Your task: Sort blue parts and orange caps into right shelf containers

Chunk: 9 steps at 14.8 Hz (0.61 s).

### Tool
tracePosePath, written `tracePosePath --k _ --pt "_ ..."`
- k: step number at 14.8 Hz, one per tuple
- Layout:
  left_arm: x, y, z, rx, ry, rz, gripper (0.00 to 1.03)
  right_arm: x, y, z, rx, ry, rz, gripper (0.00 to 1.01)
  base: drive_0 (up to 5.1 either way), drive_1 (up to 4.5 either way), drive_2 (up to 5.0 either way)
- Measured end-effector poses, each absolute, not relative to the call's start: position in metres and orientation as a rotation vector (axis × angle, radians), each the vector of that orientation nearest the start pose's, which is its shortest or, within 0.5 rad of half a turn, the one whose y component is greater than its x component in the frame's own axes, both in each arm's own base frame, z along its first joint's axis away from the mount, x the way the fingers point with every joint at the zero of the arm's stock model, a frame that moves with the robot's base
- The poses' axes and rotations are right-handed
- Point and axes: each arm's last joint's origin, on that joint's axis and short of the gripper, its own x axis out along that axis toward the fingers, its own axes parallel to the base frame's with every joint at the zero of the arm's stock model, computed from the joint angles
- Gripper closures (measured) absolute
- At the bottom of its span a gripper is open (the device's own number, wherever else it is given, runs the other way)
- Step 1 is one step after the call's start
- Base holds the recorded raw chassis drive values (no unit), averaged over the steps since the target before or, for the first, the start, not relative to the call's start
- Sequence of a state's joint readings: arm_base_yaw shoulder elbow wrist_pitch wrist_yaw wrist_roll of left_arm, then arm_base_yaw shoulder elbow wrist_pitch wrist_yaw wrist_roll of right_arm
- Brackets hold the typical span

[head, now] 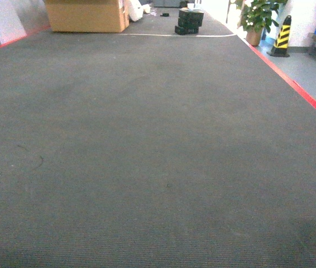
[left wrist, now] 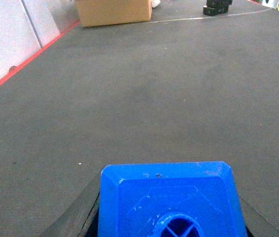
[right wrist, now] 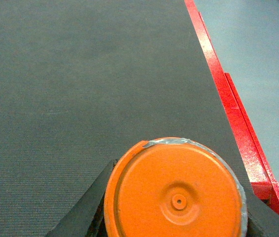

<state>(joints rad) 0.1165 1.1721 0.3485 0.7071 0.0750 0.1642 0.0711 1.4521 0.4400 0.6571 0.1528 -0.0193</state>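
Blue part (left wrist: 171,200) sits clenched between the left claw (left wrist: 169,217) fingers; an orange cap (right wrist: 175,190) is gripped likewise in the right claw (right wrist: 174,207), both above grey carpet (head: 147,156).

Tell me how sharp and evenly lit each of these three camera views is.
Head view: soft overall, far end washed out bright around the cardboard box and plant. Left wrist view: blue part saturated, edges slightly blurred, carpet evenly lit. Right wrist view: orange cap fairly crisp, glossy highlights on the red border strip.
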Motion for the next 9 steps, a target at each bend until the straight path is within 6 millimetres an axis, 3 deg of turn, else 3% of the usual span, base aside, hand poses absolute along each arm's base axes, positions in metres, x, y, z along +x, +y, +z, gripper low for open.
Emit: tracePosePath --k 3,9 --pt "0.2227 0.0239 0.1969 0.153 0.116 0.033 0.57 0.2595 0.0142 0.1562 -0.059 0.354 -0.077 0.56 0.0 0.00 0.0" --pt "0.2227 0.0240 0.1966 0.153 0.120 0.036 0.57 0.2597 0.0142 0.1561 -0.059 0.355 -0.076 0.56 4.8 -3.12 -2.0"
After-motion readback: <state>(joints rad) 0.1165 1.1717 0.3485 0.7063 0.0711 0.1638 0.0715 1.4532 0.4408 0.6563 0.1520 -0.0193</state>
